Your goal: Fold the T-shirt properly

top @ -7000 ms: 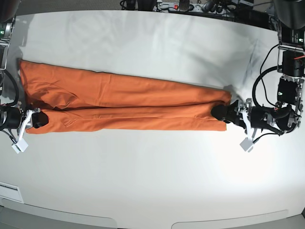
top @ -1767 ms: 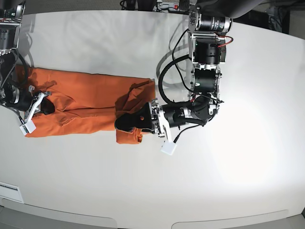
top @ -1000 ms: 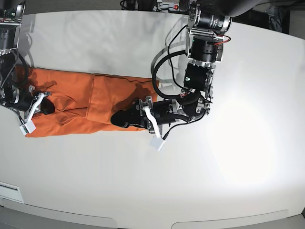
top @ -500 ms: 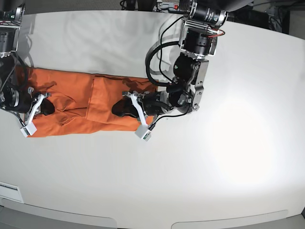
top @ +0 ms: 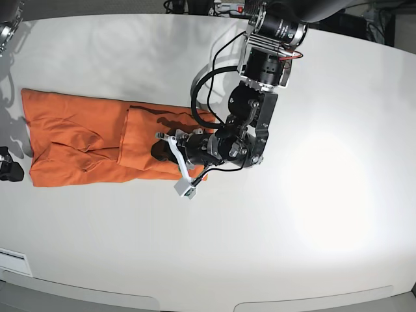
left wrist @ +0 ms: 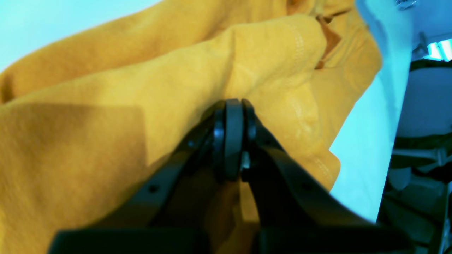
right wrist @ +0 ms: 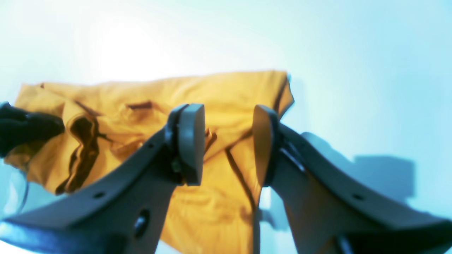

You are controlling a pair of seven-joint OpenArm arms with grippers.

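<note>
The orange T-shirt (top: 78, 140) lies on the white table as a long strip, with its right end folded back over the middle. My left gripper (top: 158, 151) lies on top of that folded flap. In the left wrist view its fingertips (left wrist: 229, 102) are shut on the T-shirt (left wrist: 106, 106), with the hem just beyond the tips. My right gripper (top: 8, 170) sits at the far left edge, off the cloth. In the right wrist view it is open (right wrist: 226, 141) and empty, with the shirt (right wrist: 219, 91) lying beyond it.
The white table (top: 312, 214) stretches to the right and front of the shirt. Cables and gear (top: 227, 8) line the back edge. The left arm (top: 260, 78) reaches in from the back. A white bracket juts from its gripper.
My right gripper has let go of the shirt's left end and pulled back to the left edge. My left gripper has moved far left and is now on the folded flap.
</note>
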